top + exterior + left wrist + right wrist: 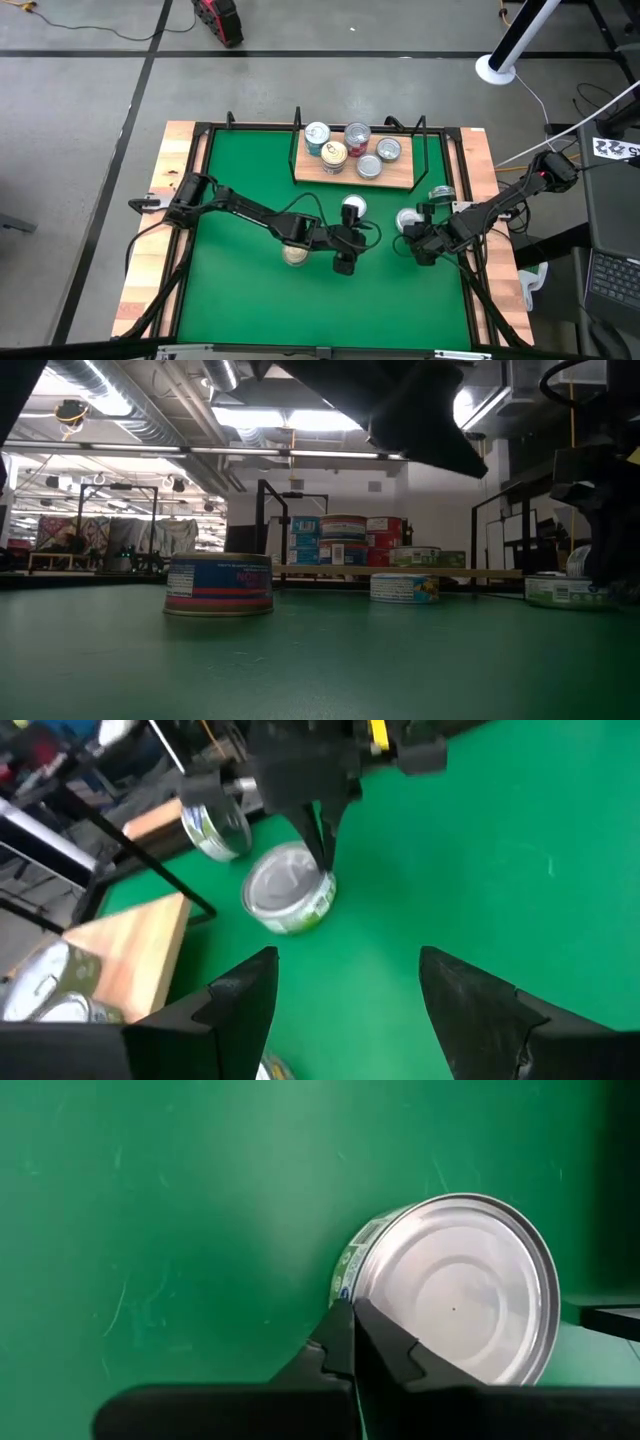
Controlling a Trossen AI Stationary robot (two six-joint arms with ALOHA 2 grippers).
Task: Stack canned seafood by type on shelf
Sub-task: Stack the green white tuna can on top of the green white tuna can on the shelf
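High view first: we see the small light-wood shelf [398, 180] with thin black wire rails at the far middle of the green mat [250, 290], and on it a cluster of flat round tins [347, 150], some stacked. Four more tins lie loose on the mat. One silver-lidded tin [352, 208] sits just in front of the shelf, between the two arms. A pale-lidded tin [295, 254] lies partly under the left arm's links. A green-labelled tin [406, 221] sits right at the right gripper [402, 246]. Another tin [441, 193] rests near the shelf's right end, beside the right arm.

We find the left gripper [344, 262] raised over the mat near the middle, fingers partly open with nothing between them. The right gripper's fingers are pressed together, tips against the green-labelled tin's side wall, not around it.

Right wrist view shows what the overhead cannot: the closed fingertips [352, 1342] meet just beside the tin's rim [452, 1302], and the tin looks tilted, its lid facing the camera. Left wrist view shows the same tin [290, 890] from across the mat, the right gripper's closed fingers coming down against its side.

Low view gives us a blue-and-red-labelled tin [219, 585] closest, and stacked labels on the shelf [345, 540] behind it; dark arm parts block the upper right of this view.
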